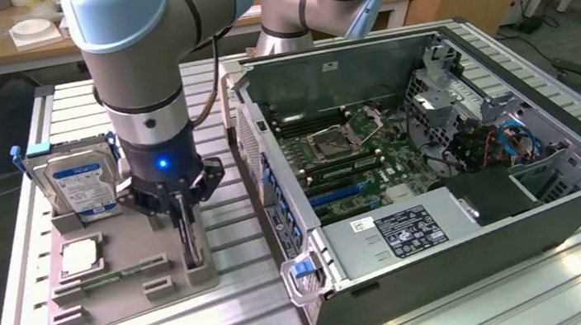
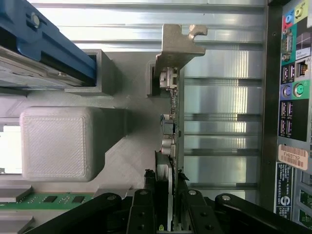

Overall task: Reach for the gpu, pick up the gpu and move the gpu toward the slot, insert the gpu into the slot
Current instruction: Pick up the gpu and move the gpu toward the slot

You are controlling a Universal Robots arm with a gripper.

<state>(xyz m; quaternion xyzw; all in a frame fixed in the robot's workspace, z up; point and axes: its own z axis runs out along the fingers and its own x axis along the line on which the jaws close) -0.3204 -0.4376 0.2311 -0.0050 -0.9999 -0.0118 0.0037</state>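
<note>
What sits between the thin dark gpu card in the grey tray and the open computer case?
Just bare ribbed metal tabletop, visible in exterior and wrist views.

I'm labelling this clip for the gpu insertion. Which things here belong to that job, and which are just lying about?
Job: gripper, closed on the gpu; slot on the motherboard.
Lying about: hard drive, processor chip, memory stick, all on the tray.
</note>
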